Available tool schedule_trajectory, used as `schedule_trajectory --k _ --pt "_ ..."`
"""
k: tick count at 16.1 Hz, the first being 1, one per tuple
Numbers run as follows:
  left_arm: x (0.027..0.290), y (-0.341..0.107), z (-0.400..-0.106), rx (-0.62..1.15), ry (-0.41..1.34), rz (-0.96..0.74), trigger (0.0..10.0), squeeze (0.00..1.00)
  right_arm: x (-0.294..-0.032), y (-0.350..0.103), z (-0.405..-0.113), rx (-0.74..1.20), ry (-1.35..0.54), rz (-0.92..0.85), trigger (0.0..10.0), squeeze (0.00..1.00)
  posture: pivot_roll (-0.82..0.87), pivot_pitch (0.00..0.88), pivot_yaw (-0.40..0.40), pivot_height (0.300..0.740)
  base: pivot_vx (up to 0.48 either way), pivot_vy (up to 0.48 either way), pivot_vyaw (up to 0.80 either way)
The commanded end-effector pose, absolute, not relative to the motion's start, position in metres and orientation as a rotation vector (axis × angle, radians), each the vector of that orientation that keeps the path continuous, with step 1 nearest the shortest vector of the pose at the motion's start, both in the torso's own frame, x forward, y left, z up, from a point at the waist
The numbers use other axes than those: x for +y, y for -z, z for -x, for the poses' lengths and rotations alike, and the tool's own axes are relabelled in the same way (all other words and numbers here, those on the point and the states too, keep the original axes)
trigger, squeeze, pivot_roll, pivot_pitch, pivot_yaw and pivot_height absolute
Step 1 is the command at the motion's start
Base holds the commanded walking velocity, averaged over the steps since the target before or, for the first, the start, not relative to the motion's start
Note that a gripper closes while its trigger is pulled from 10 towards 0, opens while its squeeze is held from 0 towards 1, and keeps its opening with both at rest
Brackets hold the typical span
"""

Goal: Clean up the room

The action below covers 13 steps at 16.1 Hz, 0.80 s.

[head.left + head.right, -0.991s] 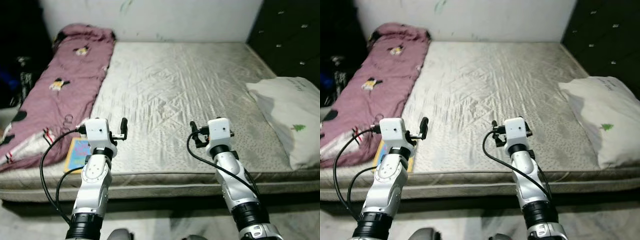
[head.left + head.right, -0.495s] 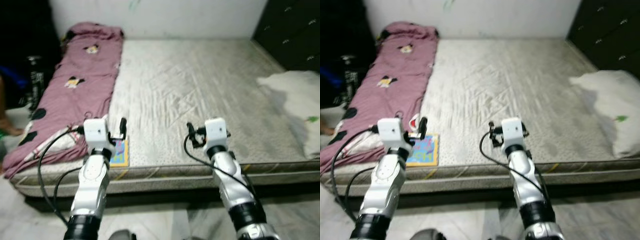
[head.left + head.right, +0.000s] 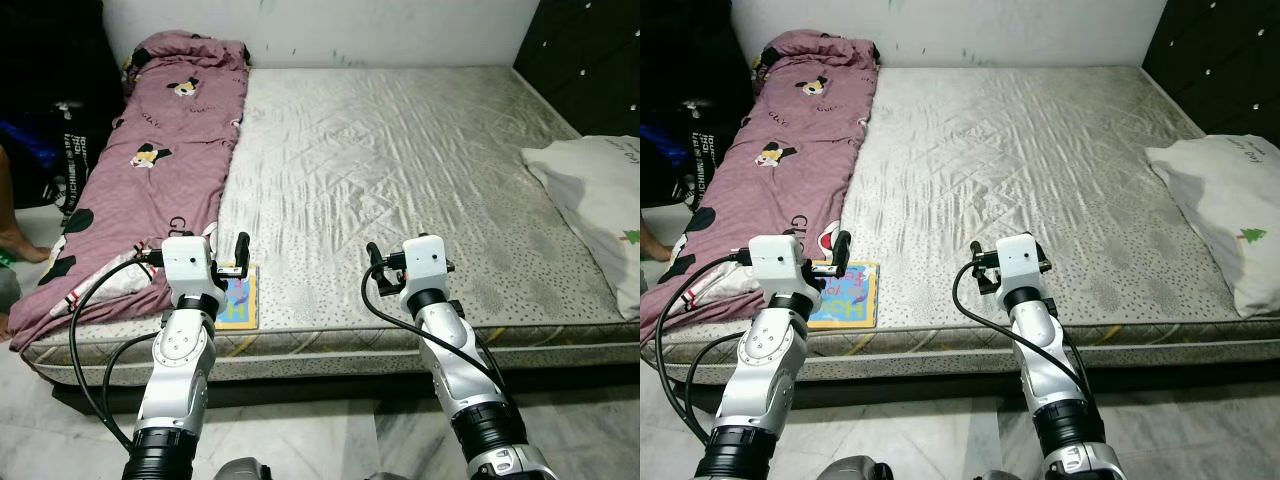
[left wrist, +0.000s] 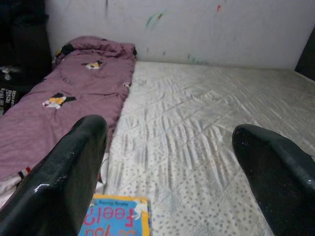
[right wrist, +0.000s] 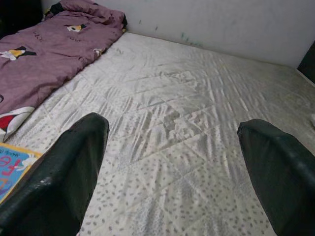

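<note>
Grey quilted mattress (image 3: 400,150) fills most of what my head camera sees, and I place everything against it. A mauve blanket (image 3: 150,170) with cartoon prints runs along its left edge, a white pillow (image 3: 600,200) with a small green tree lies at its right edge, and a blue-and-yellow picture book (image 3: 845,297) sits flat at its near left corner, just beside the blanket's end. Both my grippers hover above the near edge, my left gripper (image 3: 241,256) over the book, my right gripper (image 3: 374,268) toward the middle.

From my left wrist, the fingers (image 4: 69,172) stand spread wide, grasping nothing, the book (image 4: 115,216) just below them.

From my right wrist, the fingers (image 5: 64,172) are likewise parted and empty over the mattress (image 5: 187,132).
</note>
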<state>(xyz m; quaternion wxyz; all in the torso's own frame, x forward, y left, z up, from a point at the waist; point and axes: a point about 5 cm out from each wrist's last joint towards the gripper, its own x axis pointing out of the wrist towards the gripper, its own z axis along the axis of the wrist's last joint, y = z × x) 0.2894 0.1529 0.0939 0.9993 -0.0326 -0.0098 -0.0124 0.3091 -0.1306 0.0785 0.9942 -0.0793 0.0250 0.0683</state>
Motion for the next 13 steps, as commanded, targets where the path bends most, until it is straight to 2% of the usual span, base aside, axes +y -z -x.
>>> schedule_trajectory --k 1,13 --pt "0.1553 -0.0972 -0.2901 -0.034 0.024 0.062 10.0 0.0 -0.1301 -0.0814 -0.3106 0.042 -0.134 0.155 10.0 0.0 0.04 0.0 -0.011 0.74 0.289 0.0 0.0" --pt "0.1548 -0.0967 -0.2904 -0.03 0.029 0.057 10.0 0.0 -0.1304 -0.0819 -0.3108 0.04 -0.13 0.153 10.0 0.0 0.04 0.0 -0.011 0.74 0.283 0.0 0.0"
